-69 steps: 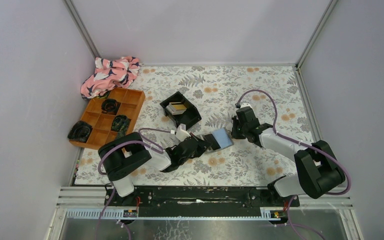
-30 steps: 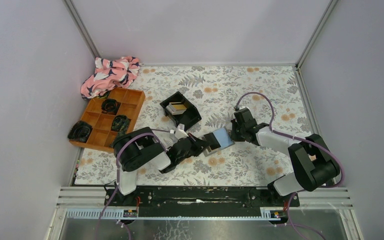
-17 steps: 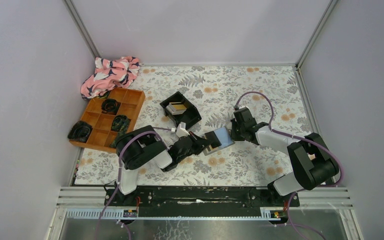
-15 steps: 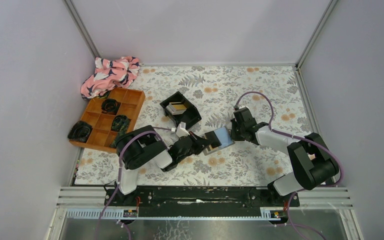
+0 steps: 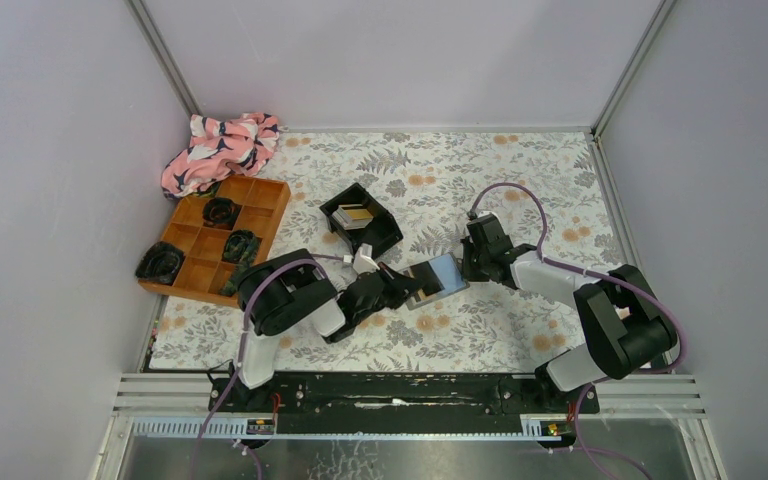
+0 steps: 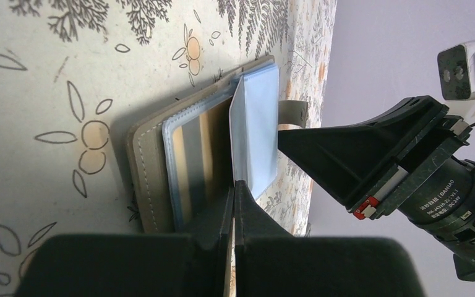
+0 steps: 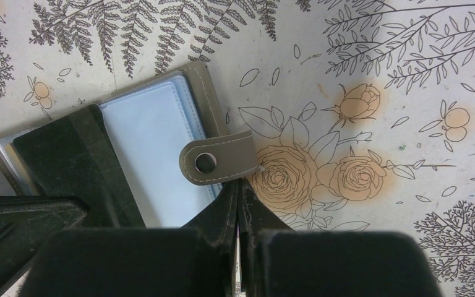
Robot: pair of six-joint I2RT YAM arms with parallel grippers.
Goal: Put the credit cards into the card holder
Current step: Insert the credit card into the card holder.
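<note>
Your card holder (image 5: 436, 277) lies unfolded mid-tabletop, nearer the near edge, with both grippers closed against it. The left gripper (image 6: 234, 187) is at a lifted sleeve (image 6: 255, 133), and the right gripper (image 7: 240, 185) is at the snap strap (image 7: 215, 162); whether either pinches anything is unclear. The credit cards (image 5: 357, 215) sit in the black tray (image 5: 385, 243), further back and left.

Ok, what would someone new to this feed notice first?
The open card holder at mid-table, with both arms closed in on it: the left gripper pinches up a clear sleeve, and the right gripper, shut, has its tips by the snap strap. Next, the black tray of cards behind and to the left, and the pink cloth in the back left corner.
</note>
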